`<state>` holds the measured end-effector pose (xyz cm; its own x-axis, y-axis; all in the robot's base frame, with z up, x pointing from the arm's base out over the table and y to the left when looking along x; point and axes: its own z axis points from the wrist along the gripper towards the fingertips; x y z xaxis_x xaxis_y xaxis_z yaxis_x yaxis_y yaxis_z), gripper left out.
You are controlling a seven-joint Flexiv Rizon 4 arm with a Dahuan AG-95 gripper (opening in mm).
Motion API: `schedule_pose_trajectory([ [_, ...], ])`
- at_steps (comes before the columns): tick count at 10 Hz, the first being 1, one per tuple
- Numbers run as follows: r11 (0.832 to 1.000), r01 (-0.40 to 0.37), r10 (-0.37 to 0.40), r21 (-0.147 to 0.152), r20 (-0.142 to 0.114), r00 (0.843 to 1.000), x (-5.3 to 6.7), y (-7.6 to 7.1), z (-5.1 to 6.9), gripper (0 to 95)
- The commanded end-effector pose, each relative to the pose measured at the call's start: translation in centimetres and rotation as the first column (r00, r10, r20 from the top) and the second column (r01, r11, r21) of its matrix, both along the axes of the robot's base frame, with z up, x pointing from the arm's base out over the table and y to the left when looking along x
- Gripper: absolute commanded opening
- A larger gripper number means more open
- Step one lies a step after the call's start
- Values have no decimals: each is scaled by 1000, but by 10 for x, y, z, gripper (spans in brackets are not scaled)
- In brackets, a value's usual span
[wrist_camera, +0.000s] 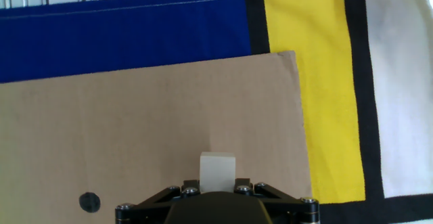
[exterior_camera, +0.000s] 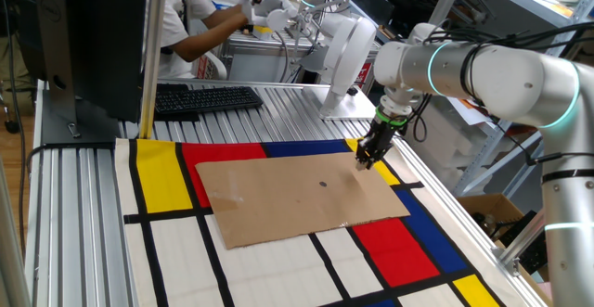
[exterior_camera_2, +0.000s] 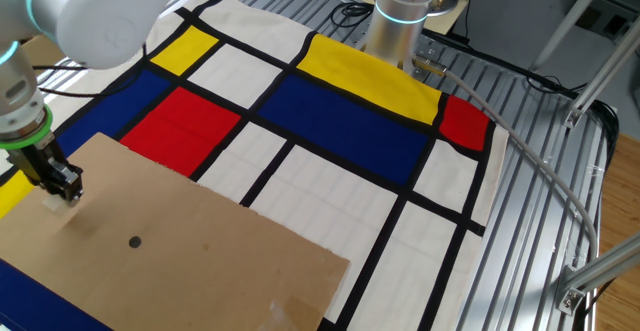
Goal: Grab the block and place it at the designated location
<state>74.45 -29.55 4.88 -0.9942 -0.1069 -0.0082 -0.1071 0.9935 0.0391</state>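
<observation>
The block (wrist_camera: 217, 170) is a small pale cube held between my gripper's (wrist_camera: 218, 183) fingers at the bottom of the hand view. It is at or just above the brown cardboard sheet (wrist_camera: 135, 116), near the sheet's corner by the yellow patch. In one fixed view my gripper (exterior_camera: 364, 162) points down at the sheet's (exterior_camera: 297, 196) far right corner. In the other fixed view the gripper (exterior_camera_2: 60, 193) is at the left, with the pale block (exterior_camera_2: 54, 204) at its tips. A dark dot mark (wrist_camera: 89, 201) lies on the cardboard to the left of the gripper.
The cardboard lies on a cloth of red, blue, yellow and white patches (exterior_camera: 390, 247). A keyboard (exterior_camera: 204, 98) and a monitor (exterior_camera: 83, 38) stand at the back left, and a white device (exterior_camera: 345, 57) behind the gripper. A person (exterior_camera: 190, 19) is at the far side.
</observation>
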Motion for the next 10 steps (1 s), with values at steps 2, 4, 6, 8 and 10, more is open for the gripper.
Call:
schedule_pose_trajectory([
  [2, 1000, -2, 2, -4, 2, 1000, 1, 5, -1, 0],
  [4, 1000, 5, -5, -5, 3, 1000, 3, 11, -1, 0],
  [6, 1000, 9, -9, -6, 1, 1000, 6, 18, -2, 0],
  [8, 1000, 8, -8, -5, -2, 1000, 8, 24, -3, 0],
  [10, 1000, 11, -11, -11, -4, 1000, 10, 31, -4, 0],
])
